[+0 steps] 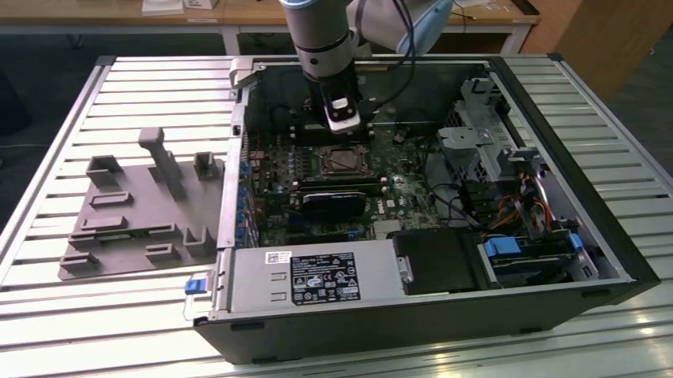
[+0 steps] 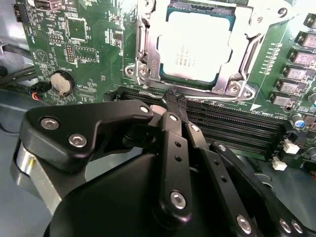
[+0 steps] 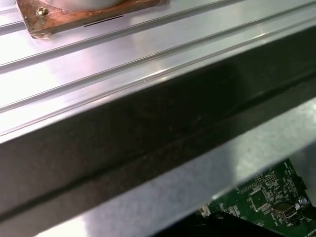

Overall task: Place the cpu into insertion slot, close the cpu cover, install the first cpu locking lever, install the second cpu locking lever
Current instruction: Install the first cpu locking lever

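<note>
The cpu (image 2: 197, 47) lies with its dull silver top up in the insertion slot (image 1: 342, 161) on the green board. The cpu cover (image 2: 232, 84), a silvery frame, lies down around the chip's edges. In the second wrist view my gripper (image 2: 174, 101) is shut, its black fingers (image 2: 170, 128) pressed together with nothing visible between them. Their tips sit just beside the socket's edge, over the memory slots. In the exterior view the gripper (image 1: 346, 132) hangs straight down inside the open computer case, just behind the socket.
Black memory slots (image 2: 237, 123) run beside the socket, with a coin battery (image 2: 61, 83) nearby. A black rectangular block (image 1: 336, 201) and a power supply (image 1: 315, 276) lie in front. Drive cages and cables (image 1: 505, 181) fill the exterior view's right. A grey fixture plate (image 1: 137, 213) rests outside the case.
</note>
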You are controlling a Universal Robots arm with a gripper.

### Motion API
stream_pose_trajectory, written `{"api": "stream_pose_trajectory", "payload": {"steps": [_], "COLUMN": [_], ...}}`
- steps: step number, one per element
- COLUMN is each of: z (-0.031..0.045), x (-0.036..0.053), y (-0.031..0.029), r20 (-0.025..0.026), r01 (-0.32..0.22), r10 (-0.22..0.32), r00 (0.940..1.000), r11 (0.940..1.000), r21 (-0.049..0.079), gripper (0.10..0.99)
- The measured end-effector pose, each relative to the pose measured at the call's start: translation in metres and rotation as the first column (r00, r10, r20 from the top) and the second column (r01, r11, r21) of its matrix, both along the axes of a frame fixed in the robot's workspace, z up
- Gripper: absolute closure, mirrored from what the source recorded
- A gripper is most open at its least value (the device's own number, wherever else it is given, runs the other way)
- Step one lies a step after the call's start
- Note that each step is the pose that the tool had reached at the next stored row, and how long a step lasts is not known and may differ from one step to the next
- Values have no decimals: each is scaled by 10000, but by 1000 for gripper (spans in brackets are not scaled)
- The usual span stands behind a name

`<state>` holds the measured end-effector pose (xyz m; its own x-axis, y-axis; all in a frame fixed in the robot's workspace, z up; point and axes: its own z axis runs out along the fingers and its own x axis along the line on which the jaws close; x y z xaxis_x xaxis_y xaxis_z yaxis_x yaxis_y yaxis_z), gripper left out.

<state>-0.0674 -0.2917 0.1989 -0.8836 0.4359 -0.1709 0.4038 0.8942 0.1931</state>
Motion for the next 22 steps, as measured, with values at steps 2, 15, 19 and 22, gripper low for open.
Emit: {"api": "stream_pose_trajectory", "payload": {"steps": [2,15,19,22], "z": [-5,-46,-59,-65], "x": [0,0,3,4], "y": [1,6,7,10], "r20": [0,0,3,3], "r01": [56,401,493,543], "r10": [-56,-401,-493,-543], "r00": [10000,9992,9988,9985], "r11": [10000,9992,9988,9985], "r21": [-4,-38,-43,-42], "gripper": [984,984,984,984]}}
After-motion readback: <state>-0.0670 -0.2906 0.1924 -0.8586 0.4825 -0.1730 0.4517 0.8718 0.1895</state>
